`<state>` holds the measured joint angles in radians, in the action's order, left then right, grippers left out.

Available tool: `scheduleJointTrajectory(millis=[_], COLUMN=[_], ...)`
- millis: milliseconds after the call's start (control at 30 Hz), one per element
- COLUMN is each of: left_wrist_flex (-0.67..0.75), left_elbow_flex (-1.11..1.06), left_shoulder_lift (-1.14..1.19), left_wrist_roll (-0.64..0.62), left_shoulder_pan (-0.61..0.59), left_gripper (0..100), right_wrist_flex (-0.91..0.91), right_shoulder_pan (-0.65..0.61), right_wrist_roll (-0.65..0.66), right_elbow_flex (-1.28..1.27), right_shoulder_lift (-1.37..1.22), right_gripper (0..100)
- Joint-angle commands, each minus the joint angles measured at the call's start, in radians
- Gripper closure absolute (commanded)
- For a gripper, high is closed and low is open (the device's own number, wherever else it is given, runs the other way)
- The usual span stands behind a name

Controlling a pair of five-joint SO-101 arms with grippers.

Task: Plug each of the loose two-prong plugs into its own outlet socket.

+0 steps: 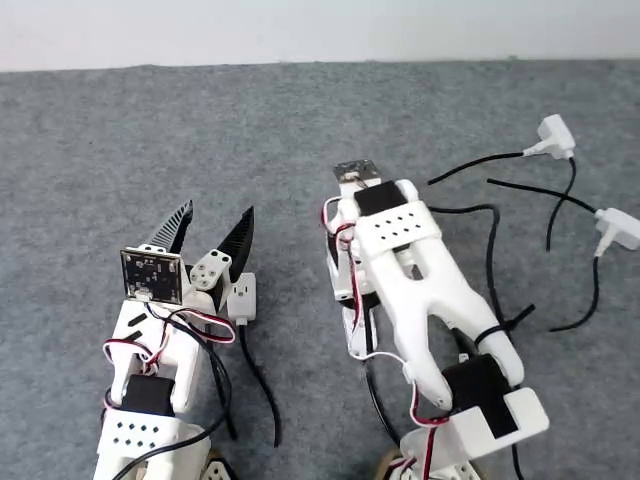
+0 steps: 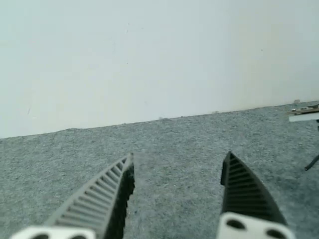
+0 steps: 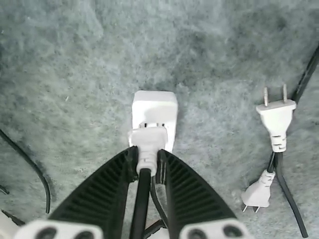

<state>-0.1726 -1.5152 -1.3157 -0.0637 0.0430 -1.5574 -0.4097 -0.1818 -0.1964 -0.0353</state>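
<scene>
White two-prong plug (image 3: 148, 137), clamped by your right gripper (image 3: 147, 153), is not yet fully in its white socket block (image 3: 154, 107); two other white plugs (image 3: 275, 118) at three o'clock lie loose.

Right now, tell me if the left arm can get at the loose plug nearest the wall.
Probably not. The left gripper hangs open far across the carpet, and the right arm lies between it and that loose plug; it would have to cross over that arm.
</scene>
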Motion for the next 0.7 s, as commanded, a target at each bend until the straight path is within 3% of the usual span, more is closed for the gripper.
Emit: scheduleJointTrajectory(millis=[0,667], left_wrist_flex=[0.026,0.040], left_elbow_flex=[0.019,0.008], left_shoulder_lift=[-0.003,-0.003], left_wrist_roll=[0.011,0.012], left_shoulder_pan=[0.008,0.021], left_gripper=[73,73], right_wrist_flex=[0.013,0.061], right_shoulder_pan=[0.036,0.018], right_wrist_roll=[-0.008,-0.008], right_elbow_flex=[0.003,-0.074], right_shoulder_lift=[0.012,0.005], right_gripper=[99.0,99.0])
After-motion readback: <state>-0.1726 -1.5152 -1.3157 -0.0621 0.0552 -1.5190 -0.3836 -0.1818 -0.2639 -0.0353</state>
